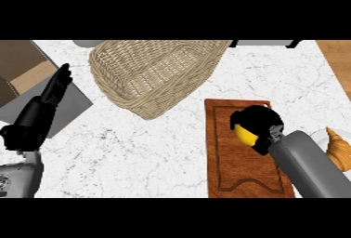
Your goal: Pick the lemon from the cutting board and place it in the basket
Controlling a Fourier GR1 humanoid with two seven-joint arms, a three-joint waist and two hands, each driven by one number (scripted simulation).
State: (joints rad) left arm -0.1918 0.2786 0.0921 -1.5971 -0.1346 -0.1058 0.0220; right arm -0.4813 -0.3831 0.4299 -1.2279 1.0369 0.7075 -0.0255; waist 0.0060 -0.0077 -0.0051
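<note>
**Lemon in my right hand, over the board**

On the white marbled counter (pixel 158 153), my left hand (pixel 37 114) rests at nine o'clock, fingers straight. The woven wicker basket (pixel 154 72) sits at twelve. At three, my right hand (pixel 259 128) curls round the yellow lemon (pixel 243 134) above the brown wooden cutting board (pixel 237 172). A golden croissant (pixel 339 149) lies at the right edge.

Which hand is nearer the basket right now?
Left. The left hand rests open just beside the basket, at its left rim, touching nothing. The right hand is farther off, below and right of it, curled round the lemon over the cutting board.
</note>
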